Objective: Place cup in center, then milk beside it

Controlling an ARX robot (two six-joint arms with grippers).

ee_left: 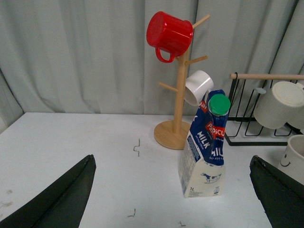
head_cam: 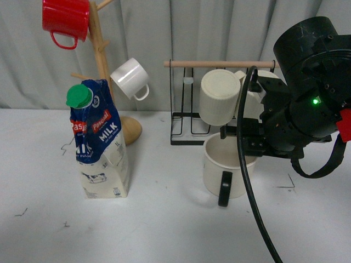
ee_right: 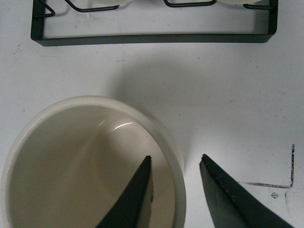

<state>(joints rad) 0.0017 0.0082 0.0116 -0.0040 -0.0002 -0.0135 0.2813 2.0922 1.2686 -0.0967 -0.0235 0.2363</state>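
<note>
While the cup [head_cam: 224, 164] stands upright on the table [head_cam: 164, 219] right of the middle, just in front of the black rack [head_cam: 186, 137], its black handle turned toward the robot, the front view shows the right arm [head_cam: 307, 93] reaching down over its far right rim; the milk carton [head_cam: 100, 145] stands well apart to the left, beside the wooden mug tree [head_cam: 98, 60], and the open space between the two looks like the centre the cup must go to. From the left wrist, the left gripper [ee_left: 172, 160] hangs with its fingers spread wide and nothing between them, facing the carton, which stands upright with its green cap on top; the cup only peeps in at the frame's edge, so this arm is the nearer one for the milk, not the cup. From the right wrist, the right gripper [ee_right: 176, 156] straddles the cup's wall, one finger inside the bowl and one outside, with a gap showing on the outer side, so it is parted and not yet pinching; I judge closing on the rim comes next, then a carry leftward
</note>
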